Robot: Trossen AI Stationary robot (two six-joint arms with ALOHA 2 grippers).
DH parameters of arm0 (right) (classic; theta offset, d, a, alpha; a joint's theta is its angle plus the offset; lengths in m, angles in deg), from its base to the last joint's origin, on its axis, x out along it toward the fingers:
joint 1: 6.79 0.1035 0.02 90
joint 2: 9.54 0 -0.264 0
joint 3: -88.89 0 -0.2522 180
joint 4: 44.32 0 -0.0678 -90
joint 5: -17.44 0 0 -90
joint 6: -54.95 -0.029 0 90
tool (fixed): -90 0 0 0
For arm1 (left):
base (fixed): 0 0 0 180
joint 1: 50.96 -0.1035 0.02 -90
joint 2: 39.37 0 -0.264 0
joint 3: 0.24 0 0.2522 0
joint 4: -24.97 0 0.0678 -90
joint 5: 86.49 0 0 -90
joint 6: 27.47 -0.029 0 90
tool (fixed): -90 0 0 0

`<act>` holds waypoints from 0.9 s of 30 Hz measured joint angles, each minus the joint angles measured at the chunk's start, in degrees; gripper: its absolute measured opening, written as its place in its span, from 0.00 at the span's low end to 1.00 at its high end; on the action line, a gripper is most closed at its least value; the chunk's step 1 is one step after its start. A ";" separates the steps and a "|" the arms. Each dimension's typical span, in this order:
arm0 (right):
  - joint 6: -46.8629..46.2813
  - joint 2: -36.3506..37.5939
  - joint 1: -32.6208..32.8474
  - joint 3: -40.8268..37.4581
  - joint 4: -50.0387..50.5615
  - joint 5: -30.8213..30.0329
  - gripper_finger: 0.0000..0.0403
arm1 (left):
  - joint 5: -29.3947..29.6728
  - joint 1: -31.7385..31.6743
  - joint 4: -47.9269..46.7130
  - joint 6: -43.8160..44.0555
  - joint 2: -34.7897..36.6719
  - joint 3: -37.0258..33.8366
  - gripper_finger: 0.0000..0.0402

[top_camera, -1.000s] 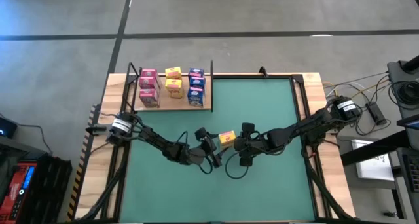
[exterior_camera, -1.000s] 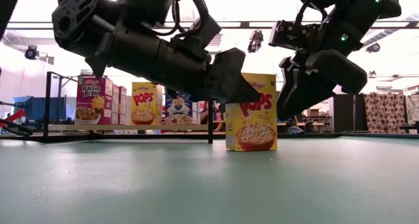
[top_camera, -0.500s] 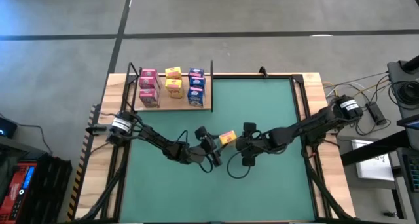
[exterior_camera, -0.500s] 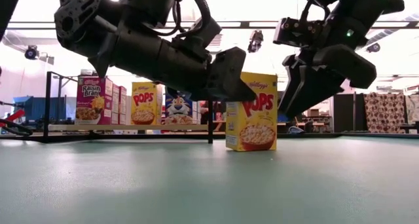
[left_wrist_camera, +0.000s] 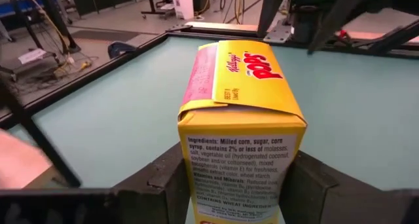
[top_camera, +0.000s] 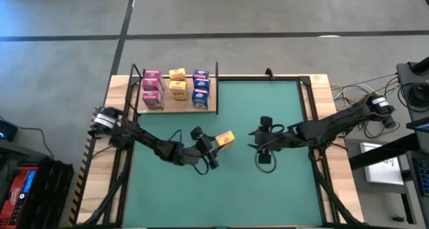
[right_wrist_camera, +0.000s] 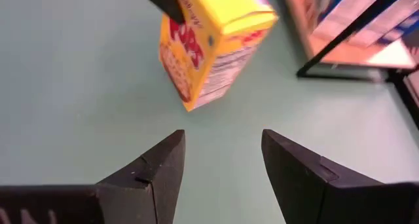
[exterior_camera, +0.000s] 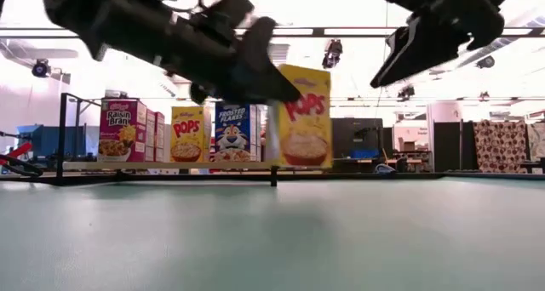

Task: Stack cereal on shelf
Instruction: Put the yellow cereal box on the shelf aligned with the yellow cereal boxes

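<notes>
Note that the shelf (top_camera: 175,106) already carries eight boxes in three columns: pink, yellow, blue. The left end effector (top_camera: 216,143) is closed on a yellow box (top_camera: 225,138), lifted clear of the tabletop (top_camera: 268,189), short of the shelf's near right corner. The right end effector (top_camera: 258,140) hangs open and empty, farther from the shelf. Placing this box remains.
</notes>
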 joint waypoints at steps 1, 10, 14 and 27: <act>0.03 1.50 0.00 -1.31 -2.06 -0.03 0.48 | 0.02 0.22 -0.21 0.58 1.48 -1.23 0.40; 0.54 10.50 0.00 -16.20 -23.49 -0.06 0.48 | 1.37 3.46 -0.40 0.96 17.57 -12.40 0.41; 0.39 11.97 0.01 -19.89 -27.86 -0.04 0.48 | 1.56 3.70 -1.77 0.33 24.77 -16.83 0.41; -3.35 12.63 0.00 -29.95 -41.50 -0.63 0.48 | 12.57 3.39 -2.95 3.68 34.31 -32.21 0.41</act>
